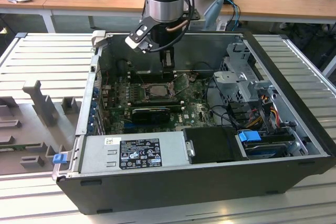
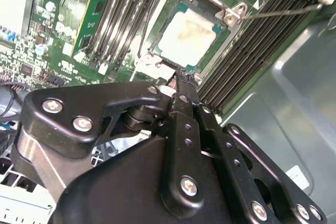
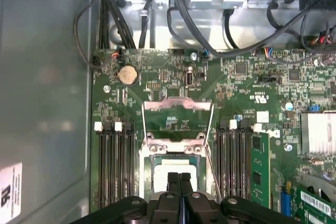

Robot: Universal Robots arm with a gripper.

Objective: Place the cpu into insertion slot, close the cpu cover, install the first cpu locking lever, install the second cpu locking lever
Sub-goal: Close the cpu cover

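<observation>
The cpu point(image 2: 186, 35) lies flat in the insertion slot point(image 2: 157, 59), its pale top showing in both wrist views point(image 3: 160, 174). The slot point(image 1: 157, 92) sits mid-board inside the open computer case. The cpu cover point(image 3: 178, 106) is swung up and open to the right of the slot, and it leans tilted in the exterior view point(image 1: 182, 82). A thin locking lever point(image 2: 278, 11) sticks out unlatched beside the slot, and another lever wire point(image 3: 211, 161) runs along the slot's side. My gripper point(image 3: 178, 178) hangs just above the cpu's near edge, fingers pressed together with nothing between them point(image 2: 178, 82) point(image 1: 167, 60).
Long black memory slots point(image 3: 113, 166) point(image 3: 236, 161) flank the socket on both sides. Cables point(image 3: 210, 40) and a drive cage point(image 1: 244, 80) crowd one end of the case. The power supply point(image 1: 136, 150) lies along the front. A grey fixture tray point(image 1: 37, 124) sits outside at the exterior view's left.
</observation>
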